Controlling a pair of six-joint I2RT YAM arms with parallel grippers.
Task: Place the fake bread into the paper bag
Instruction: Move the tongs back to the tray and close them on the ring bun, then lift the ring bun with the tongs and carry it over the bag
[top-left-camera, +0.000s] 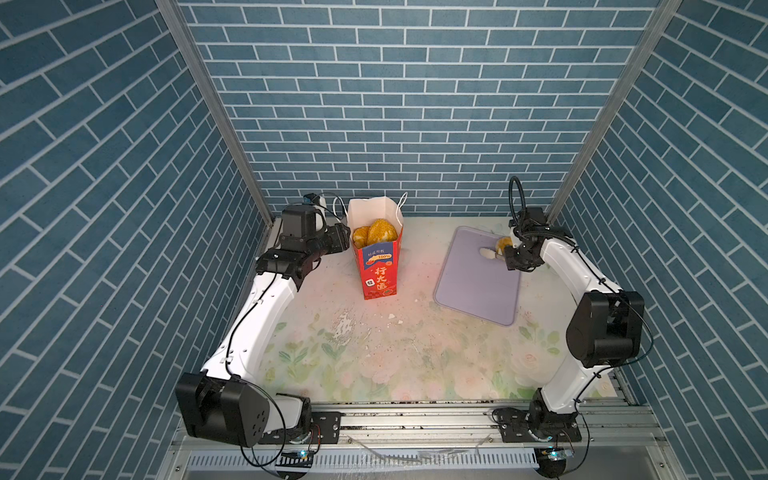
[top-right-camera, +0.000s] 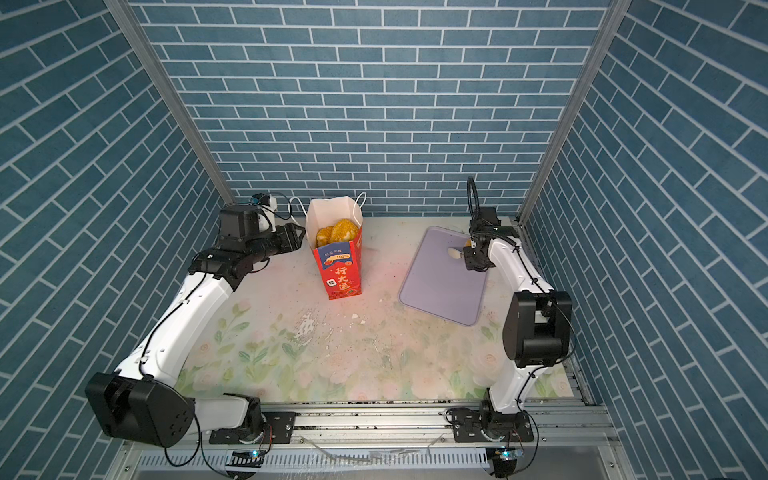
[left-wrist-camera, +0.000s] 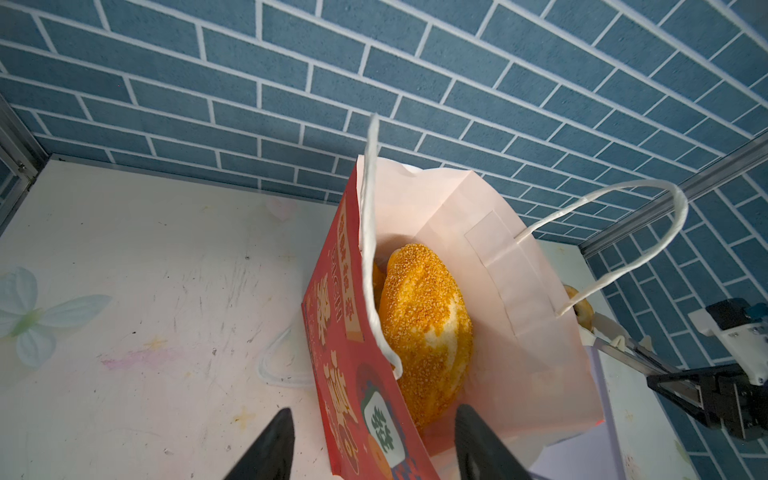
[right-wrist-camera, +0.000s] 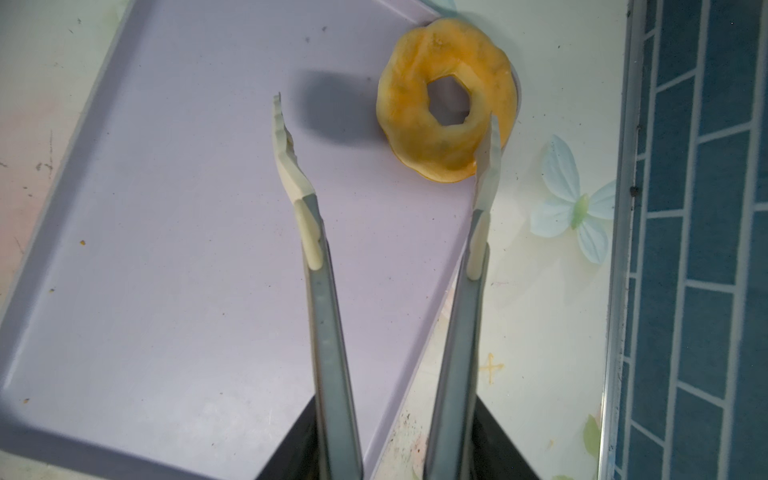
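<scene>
Between blue-brick walls (top-left-camera: 415, 104), the paper bag (top-left-camera: 377, 272) stands on a floral tabletop (top-left-camera: 374, 349).

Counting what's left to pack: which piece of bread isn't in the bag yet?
The yellow ring doughnut at the lilac tray's corner; the seeded loaf and others sit inside the red bag.

You're boxed in by blue brick-pattern walls (top-left-camera: 415, 104) on three sides, with white mortar lines and silver metal posts (top-left-camera: 217, 116) at the back corners. The table (top-left-camera: 374, 357) is pale, printed with faded pink flowers and green leaves. It's scuffed and chipped near the middle, with white crumbs scattered about. A slotted metal rail (top-left-camera: 415, 419) runs along the front edge. Light is even and soft.
</scene>
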